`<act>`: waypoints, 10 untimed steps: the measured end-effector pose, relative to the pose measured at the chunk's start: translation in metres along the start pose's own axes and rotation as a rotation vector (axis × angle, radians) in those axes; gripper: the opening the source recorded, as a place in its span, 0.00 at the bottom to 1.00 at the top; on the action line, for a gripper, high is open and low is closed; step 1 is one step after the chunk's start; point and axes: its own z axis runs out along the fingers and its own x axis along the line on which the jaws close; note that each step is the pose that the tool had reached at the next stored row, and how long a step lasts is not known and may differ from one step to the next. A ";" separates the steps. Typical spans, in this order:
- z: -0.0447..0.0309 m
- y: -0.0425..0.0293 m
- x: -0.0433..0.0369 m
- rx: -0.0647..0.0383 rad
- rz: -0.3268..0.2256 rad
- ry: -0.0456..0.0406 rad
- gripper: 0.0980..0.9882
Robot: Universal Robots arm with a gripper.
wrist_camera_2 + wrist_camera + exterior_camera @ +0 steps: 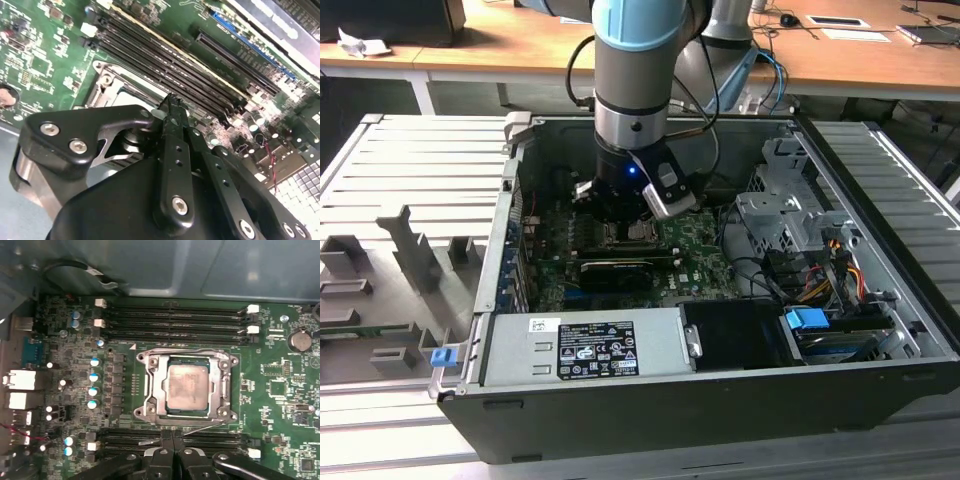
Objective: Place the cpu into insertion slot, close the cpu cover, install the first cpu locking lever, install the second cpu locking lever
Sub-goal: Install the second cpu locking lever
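In the first wrist view the cpu [187, 390], a dull silver square, lies in the insertion slot [213, 390]. The cpu cover [151, 390] is folded flat around it as a metal frame. One thin wire lever [185, 349] runs along the socket's far side. Another [205, 427] lies slightly askew on the side nearest my fingertips. My gripper [173, 436] is shut beside that edge with nothing visibly held. In the second wrist view the gripper [172, 100] has its fingers pressed together above the socket corner [107, 80]. In the exterior view my gripper [620, 212] hangs low over the motherboard.
Black memory slots [175, 315] flank the socket on two sides. Capacitors [93, 382] stand in a row beside it. In the exterior view a long black expansion card [615, 270], the power supply [585, 345], a drive cage [780, 215] and the case walls [505, 230] hem in the board.
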 end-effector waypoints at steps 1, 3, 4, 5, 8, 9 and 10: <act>0.0017 -0.0001 0.0009 -0.006 -0.009 0.0006 0.01; 0.0063 -0.0005 0.0012 -0.011 -0.012 0.0006 0.01; 0.0082 -0.0007 0.0018 -0.011 -0.012 0.0006 0.01; 0.0118 -0.0010 0.0031 -0.012 -0.013 0.0007 0.01; 0.0147 -0.0038 0.0087 -0.044 -0.014 -0.0009 0.01; 0.0147 -0.0053 0.0097 -0.051 -0.013 -0.0014 0.01; 0.0147 -0.0075 0.0108 -0.059 -0.013 -0.0018 0.01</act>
